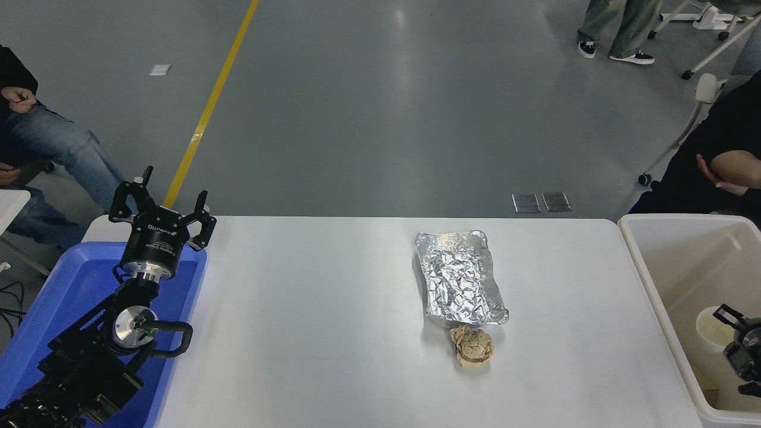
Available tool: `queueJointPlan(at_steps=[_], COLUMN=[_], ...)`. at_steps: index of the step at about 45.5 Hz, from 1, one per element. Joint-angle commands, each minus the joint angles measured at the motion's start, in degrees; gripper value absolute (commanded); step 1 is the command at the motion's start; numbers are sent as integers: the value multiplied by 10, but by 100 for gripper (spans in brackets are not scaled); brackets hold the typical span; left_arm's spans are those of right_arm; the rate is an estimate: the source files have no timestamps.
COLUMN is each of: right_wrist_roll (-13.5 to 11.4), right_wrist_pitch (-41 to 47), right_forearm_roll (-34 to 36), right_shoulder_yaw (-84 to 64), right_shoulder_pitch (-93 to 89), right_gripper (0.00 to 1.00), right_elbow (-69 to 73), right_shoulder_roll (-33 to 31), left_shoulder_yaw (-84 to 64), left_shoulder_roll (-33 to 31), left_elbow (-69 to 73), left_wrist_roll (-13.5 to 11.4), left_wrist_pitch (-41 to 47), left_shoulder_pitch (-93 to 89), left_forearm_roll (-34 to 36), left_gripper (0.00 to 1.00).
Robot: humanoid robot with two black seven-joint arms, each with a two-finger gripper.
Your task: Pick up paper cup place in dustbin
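Note:
The paper cup (711, 326) is white with a cream inside and stands upright inside the dustbin (654, 279), the large off-white bin at the table's right end. My right gripper (731, 339) comes in from the right edge over the bin. It is opening at the cup's right side, and one black finger (726, 312) lies against the rim. Most of this gripper is cut off by the picture's edge. My left gripper (163, 205) is parked open at the lower left.
A silver foil tray (461, 278) lies right of the table's centre, with a crumpled brown paper ball (472, 345) just in front of it. A blue bin (65, 285) sits under the left arm. People stand and sit at the far left and right.

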Motion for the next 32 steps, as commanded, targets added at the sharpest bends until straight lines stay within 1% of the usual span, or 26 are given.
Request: queueJointPlan(at_steps=[1, 7, 14, 24, 32], right_wrist_roll=[0, 0, 0, 0, -1], right_wrist_pitch=[-4, -4, 5, 19, 91], right_forearm_roll=[-1, -1, -1, -3, -3], right_shoulder_yaw=[-56, -154, -248, -282, -280], right_shoulder_pitch=[96, 206, 334, 465, 552], right_gripper=[100, 100, 100, 100, 100], right_elbow=[51, 114, 184, 291, 358], right_shoulder_roll=[-22, -27, -13, 39, 55], left_shoulder_yaw=[0, 0, 0, 1, 1], left_shoulder_roll=[0, 0, 0, 0, 0], left_elbow=[0, -1, 0, -1, 0], left_wrist_roll=[0, 0, 0, 0, 0], left_wrist_pitch=[0, 0, 0, 0, 0], left_shoulder_pitch=[0, 0, 0, 0, 0], left_forearm_roll=[0, 0, 0, 0, 0], left_gripper=[98, 98, 98, 98, 98])
